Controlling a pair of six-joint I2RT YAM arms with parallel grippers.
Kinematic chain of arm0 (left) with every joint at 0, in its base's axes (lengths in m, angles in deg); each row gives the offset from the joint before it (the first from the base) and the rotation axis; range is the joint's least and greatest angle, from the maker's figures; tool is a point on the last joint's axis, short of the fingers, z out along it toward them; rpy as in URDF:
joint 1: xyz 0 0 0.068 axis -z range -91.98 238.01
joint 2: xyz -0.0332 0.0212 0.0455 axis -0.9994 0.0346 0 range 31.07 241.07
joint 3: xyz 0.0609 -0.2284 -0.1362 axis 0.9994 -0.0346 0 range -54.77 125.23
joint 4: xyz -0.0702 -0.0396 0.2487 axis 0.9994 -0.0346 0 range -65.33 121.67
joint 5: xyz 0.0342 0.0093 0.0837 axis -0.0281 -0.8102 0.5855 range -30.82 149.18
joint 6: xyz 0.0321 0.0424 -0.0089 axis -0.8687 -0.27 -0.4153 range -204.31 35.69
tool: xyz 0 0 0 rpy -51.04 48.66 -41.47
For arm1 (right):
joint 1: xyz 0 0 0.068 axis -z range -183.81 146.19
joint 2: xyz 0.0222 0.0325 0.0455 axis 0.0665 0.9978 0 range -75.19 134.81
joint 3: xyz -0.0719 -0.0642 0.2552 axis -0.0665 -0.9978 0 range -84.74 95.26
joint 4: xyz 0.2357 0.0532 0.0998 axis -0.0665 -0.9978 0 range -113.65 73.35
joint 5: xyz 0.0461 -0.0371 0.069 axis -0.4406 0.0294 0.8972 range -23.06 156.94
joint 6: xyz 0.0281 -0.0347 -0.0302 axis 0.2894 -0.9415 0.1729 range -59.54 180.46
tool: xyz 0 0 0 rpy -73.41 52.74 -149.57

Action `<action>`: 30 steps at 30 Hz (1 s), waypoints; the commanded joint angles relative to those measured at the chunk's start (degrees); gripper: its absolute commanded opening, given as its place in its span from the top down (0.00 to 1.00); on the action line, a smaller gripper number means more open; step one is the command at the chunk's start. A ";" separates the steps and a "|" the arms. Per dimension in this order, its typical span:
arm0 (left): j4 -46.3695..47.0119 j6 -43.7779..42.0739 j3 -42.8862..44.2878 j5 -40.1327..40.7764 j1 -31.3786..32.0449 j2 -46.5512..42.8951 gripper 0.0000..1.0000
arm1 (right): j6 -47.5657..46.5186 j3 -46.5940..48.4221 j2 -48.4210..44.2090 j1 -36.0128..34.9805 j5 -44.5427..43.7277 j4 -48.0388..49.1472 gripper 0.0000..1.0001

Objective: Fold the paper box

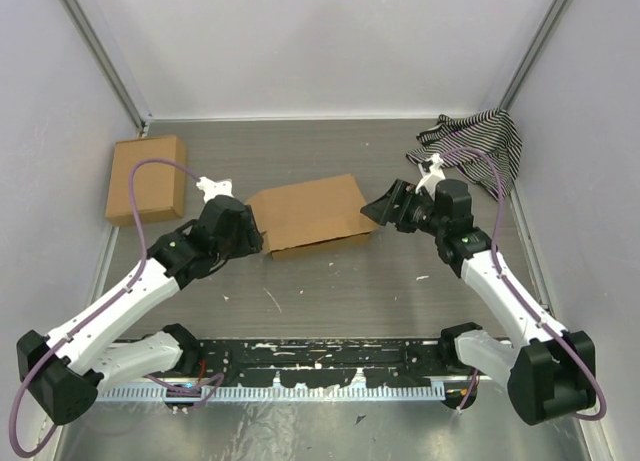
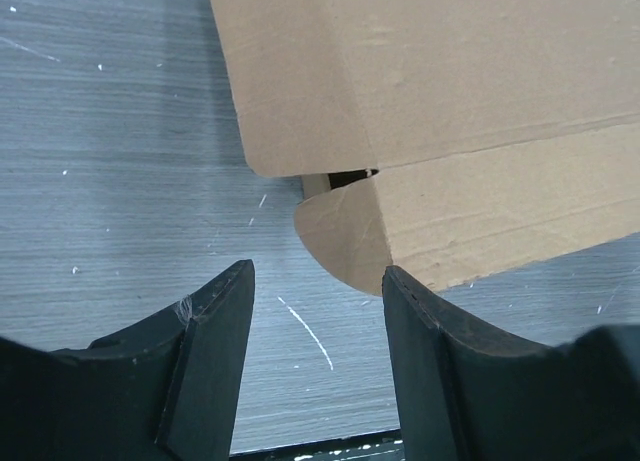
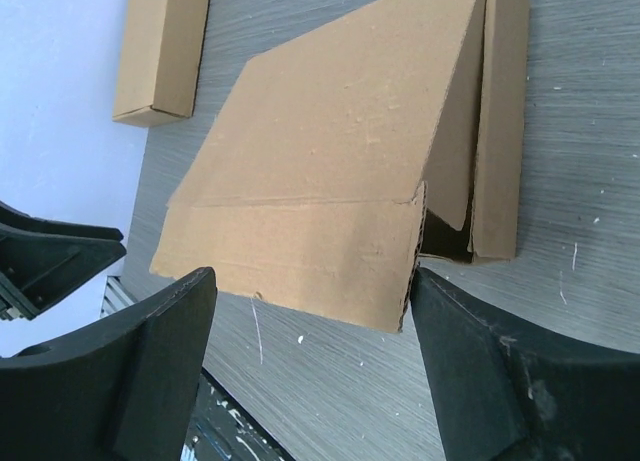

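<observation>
The paper box is plain brown cardboard, partly folded, its lid slanting over the tray in the table's middle. My left gripper is open at its left end; in the left wrist view the gripper stands just short of the box's rounded corner tab, which lies near the right finger. My right gripper is open at the box's right end. In the right wrist view the gripper faces the lid's hanging front flap; the tray wall shows behind.
A ready-formed brown cardboard box lies at the back left, also in the right wrist view. A black-and-white striped cloth lies at the back right. White walls enclose the table; a black rail runs along the near edge.
</observation>
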 commanded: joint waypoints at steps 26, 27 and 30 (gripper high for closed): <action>-7.53 -21.93 21.85 4.93 10.31 14.27 0.39 | 3.72 14.41 12.19 0.22 7.08 6.47 0.22; -7.45 -22.54 22.23 5.44 10.64 14.61 0.39 | 3.77 14.63 12.25 0.24 7.29 6.37 0.22; -7.73 -24.15 23.64 7.36 11.75 17.15 0.39 | 3.75 15.32 12.49 0.24 7.55 6.06 0.23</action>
